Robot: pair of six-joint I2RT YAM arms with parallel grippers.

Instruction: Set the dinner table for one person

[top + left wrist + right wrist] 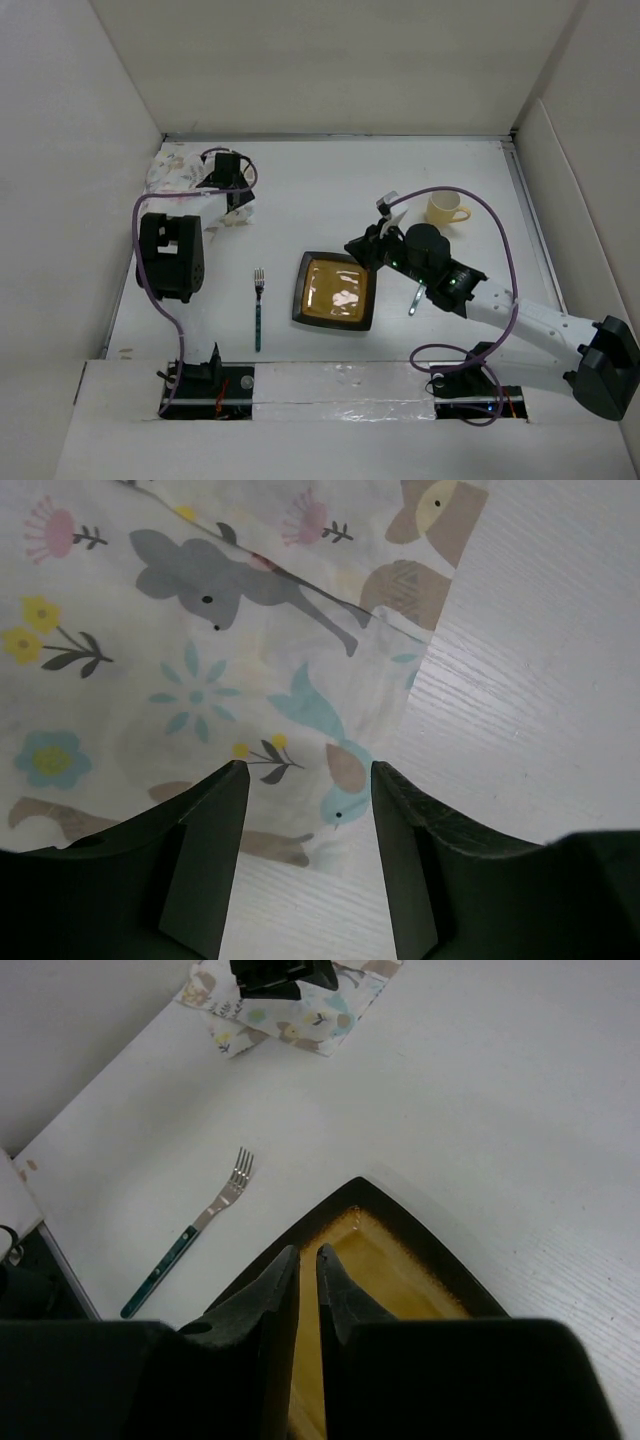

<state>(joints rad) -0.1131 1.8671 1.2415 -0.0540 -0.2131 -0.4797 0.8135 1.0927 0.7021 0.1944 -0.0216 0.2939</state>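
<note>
The left gripper [310,772] is holding its fingers [212,825] well apart over a rumpled placemat [200,630] printed with animals, with nothing between them. The right gripper [308,1253] is keeping only a thin slit between its fingers [265,1305] over the plate [395,1250]; they are not pinching its rim. The dinner table [330,185] is lying under everything, walled by white panels, its long axis running left to right. A fork [258,310] is pointing its tines away from the arm bases, just left of the plate. A mug [445,208] is standing far right.

Dinner table [330,190] — placemat [175,170]; fork [258,310]; plate [335,292]; mug [445,207]
</note>
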